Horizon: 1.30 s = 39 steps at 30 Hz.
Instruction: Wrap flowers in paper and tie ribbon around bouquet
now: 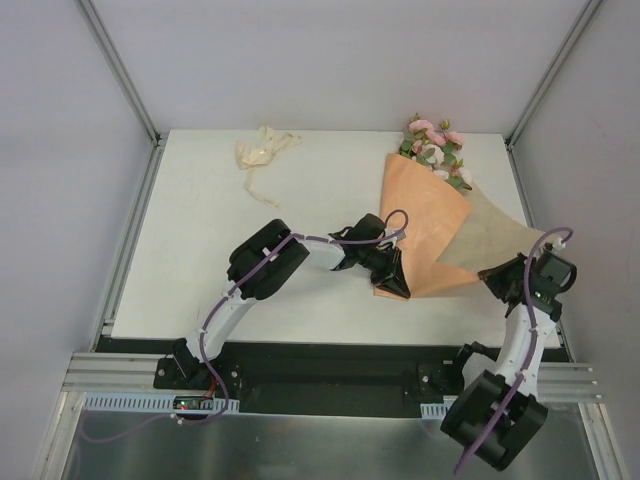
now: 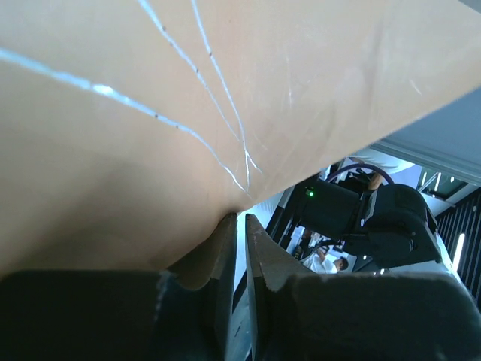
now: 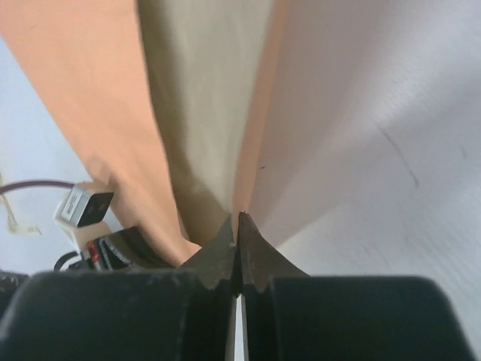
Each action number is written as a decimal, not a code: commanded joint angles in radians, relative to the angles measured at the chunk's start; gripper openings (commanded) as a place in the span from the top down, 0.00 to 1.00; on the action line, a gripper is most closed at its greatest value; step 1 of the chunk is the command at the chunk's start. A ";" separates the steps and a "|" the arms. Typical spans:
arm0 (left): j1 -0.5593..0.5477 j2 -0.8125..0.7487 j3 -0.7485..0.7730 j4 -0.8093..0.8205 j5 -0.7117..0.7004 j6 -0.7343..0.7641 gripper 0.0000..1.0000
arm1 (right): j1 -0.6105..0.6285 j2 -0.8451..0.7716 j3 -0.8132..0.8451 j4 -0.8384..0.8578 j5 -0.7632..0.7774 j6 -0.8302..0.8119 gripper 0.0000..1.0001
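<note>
Two arms work the paper point(image 1: 420, 220), half-folded around the flowers point(image 1: 437, 150) on the right side of the table point(image 1: 320, 200), with the blooms poking out toward the far edge. The left gripper point(image 1: 392, 282) has its jaws pinched nearly together on the cone's narrow near end. The right gripper point(image 1: 492, 272) is clamped tight on the corner of the tan flap lying open to the right. The ribbon point(image 1: 262, 152) sits far left, well apart. A clean wrap likely calls for the right arm to lift its flap across the stems while the left pins the base, pulling gently so the thin sheet neither tears nor slips.
</note>
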 commanded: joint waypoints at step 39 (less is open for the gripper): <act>0.115 -0.140 -0.181 0.205 -0.076 -0.055 0.89 | 0.848 0.625 0.689 -0.201 0.102 -0.158 0.95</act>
